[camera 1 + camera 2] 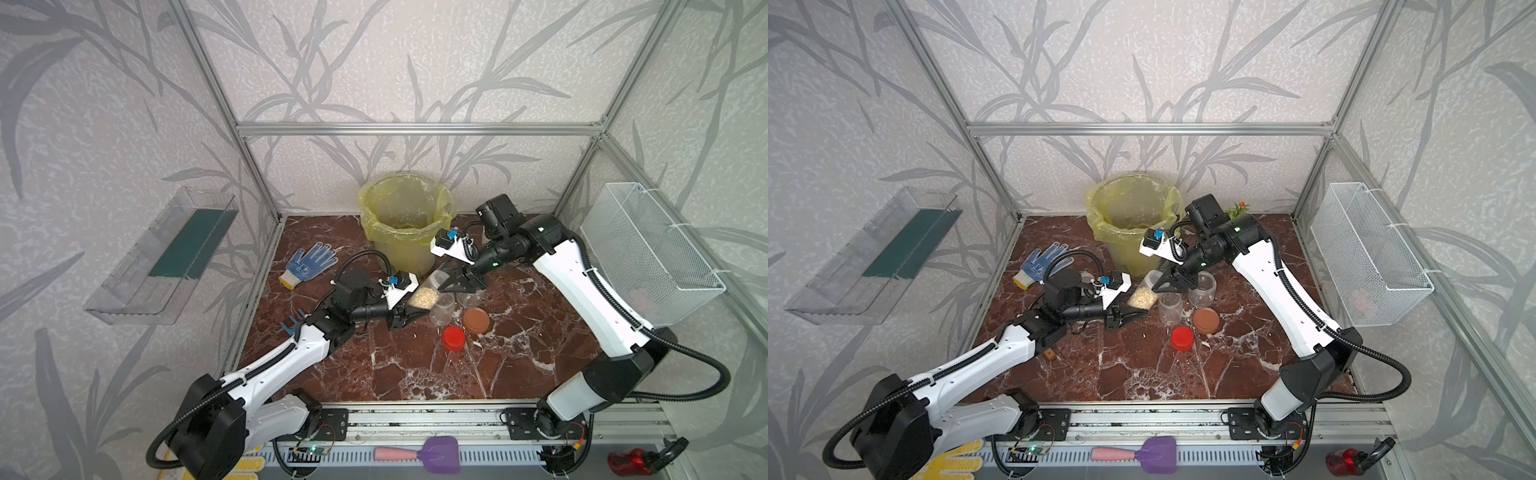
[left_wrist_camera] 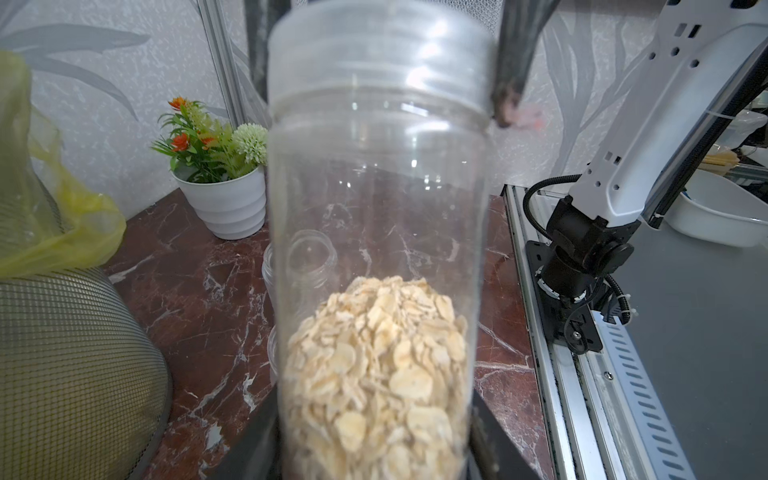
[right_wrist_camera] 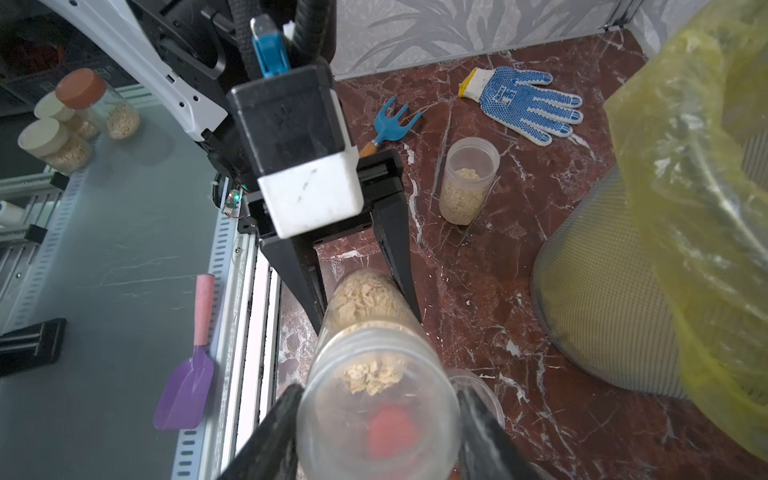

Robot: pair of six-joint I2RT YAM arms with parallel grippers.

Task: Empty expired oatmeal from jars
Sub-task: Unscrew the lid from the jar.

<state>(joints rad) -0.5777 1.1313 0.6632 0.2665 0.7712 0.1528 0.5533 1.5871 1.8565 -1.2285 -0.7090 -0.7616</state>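
Note:
A slim clear jar hangs tilted above the marble table, between both arms. Pale oatmeal fills its lower part. My left gripper is shut on the jar's base. My right gripper is shut on its clear lid at the other end. A second closed jar with oatmeal stands near the glove. Two empty jars stand beside the held one, without lids.
The bin with a yellow bag stands at the back. A red lid and a brown lid lie in front of the empty jars. A blue-dotted glove, blue fork and white flower pot are around.

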